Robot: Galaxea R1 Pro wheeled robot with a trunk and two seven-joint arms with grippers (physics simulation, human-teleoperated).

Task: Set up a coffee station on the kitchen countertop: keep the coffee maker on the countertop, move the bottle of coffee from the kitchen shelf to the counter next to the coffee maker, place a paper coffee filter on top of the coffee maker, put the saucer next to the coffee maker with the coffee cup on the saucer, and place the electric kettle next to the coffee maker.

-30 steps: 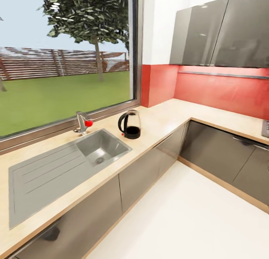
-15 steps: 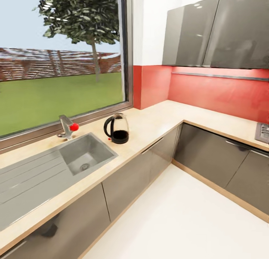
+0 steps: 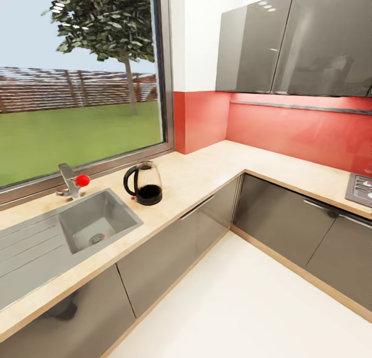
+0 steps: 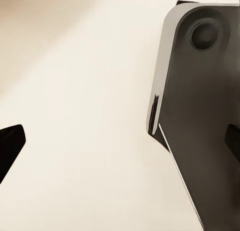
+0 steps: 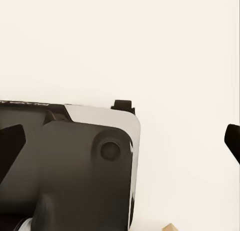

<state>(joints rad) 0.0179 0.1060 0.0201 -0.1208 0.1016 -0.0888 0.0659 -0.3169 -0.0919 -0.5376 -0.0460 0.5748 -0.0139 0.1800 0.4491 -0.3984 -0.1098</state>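
Note:
The electric kettle (image 3: 143,184), clear glass with a black base and loop handle, stands upright on the kitchen countertop (image 3: 206,169), just right of the sink. The coffee maker, bottle of coffee, paper coffee filter, saucer, coffee cup and kitchen shelf are out of view. In the left wrist view my left gripper (image 4: 120,143) is open, its dark fingertips (image 4: 10,147) at the frame's edges, over pale floor and a glossy dark part of the robot's body. My right gripper (image 5: 120,143) is open too, holding nothing, its fingertips (image 5: 10,147) spread over the same kind of surface.
A steel sink (image 3: 95,224) with drainboard and a red-knobbed faucet (image 3: 70,181) lies under the big window. The counter turns a corner along the red backsplash to a hob (image 3: 361,187). Grey wall cabinets (image 3: 294,43) hang above. White floor (image 3: 243,306) spreads before the grey cabinet fronts.
The whole head view has slid leftward, so the camera has turned to the right. The kettle stays in its place beside the sink. More of the right-hand counter and the hob shows.

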